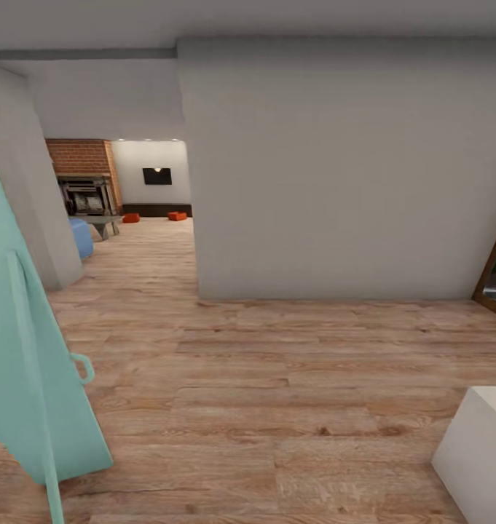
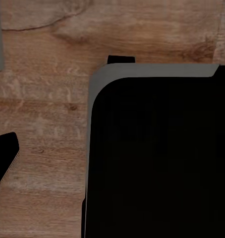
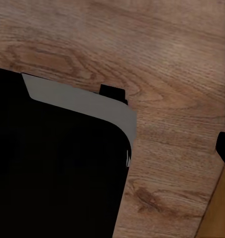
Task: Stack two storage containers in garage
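Nearest the head camera, a tall mint-green slab with a small loop handle (image 1: 29, 349) leans across the left edge of the head view, its foot on the light wood plank floor (image 1: 277, 378), and a plain white box corner (image 1: 477, 455) pokes in at the lower right corner of that same floor. Each wrist camera looks down at wood grain past a large black rounded body with a grey rim (image 2: 157, 153), and a similar dark block with a grey bevel (image 3: 58, 158) sits in the right wrist view; only small dark tips show at the picture edges, so I cannot tell whether either pincer is wide or narrow. Beyond the open planks, a broad grey-white wall (image 1: 342, 175) stands across the middle and right, with a dark wood frame edge (image 1: 495, 269) at its right end. A passage left of that wall leads into the living room (image 1: 131, 196), where a rounded blue seat (image 1: 81, 238) and a grey low bench (image 1: 102, 222) stand before a red brick fireplace (image 1: 84, 182). Farthest off, the two small orange-red open bins (image 1: 177, 215) sit apart on the floor's far edge, just before the long dark low cabinet (image 1: 156, 209) under a black wall television (image 1: 156, 176)
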Motion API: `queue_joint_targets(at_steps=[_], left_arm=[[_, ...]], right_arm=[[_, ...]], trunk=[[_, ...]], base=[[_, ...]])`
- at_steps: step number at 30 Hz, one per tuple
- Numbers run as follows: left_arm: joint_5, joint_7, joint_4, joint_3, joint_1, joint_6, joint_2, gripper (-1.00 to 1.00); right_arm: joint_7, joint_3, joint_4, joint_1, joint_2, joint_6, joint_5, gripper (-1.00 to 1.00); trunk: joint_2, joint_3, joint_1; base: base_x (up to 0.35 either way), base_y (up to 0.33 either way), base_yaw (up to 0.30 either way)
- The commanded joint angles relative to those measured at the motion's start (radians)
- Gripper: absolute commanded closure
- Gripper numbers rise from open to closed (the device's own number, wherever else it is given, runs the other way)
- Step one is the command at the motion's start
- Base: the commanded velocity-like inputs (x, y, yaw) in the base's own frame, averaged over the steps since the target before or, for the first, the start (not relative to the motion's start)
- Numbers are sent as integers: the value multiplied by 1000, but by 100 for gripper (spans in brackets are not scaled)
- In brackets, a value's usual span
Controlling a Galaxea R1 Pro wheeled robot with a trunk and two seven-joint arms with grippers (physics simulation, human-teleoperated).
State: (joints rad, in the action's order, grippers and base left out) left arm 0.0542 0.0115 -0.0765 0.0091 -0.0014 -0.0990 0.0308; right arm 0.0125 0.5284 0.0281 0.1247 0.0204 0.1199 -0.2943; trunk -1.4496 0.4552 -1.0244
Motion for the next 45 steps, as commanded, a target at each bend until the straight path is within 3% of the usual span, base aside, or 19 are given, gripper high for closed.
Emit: queue_joint_targets(at_steps=[1, 28, 45], left_arm=[[6, 1, 0, 0, 0, -2, 0, -100], [6, 1, 0, 0, 0, -2, 0, -100], [6, 1, 0, 0, 0, -2, 0, -100]], right_arm=[[1, 8, 3, 1, 0, 6, -9, -100], [1, 8, 3, 1, 0, 6, -11, -100], [1, 8, 4, 1, 0, 6, -11, -100]], trunk=[[0, 1, -1], [0, 1, -1], [0, 1, -1]], base=[[322, 0, 0], [322, 0, 3], [322, 0, 240]])
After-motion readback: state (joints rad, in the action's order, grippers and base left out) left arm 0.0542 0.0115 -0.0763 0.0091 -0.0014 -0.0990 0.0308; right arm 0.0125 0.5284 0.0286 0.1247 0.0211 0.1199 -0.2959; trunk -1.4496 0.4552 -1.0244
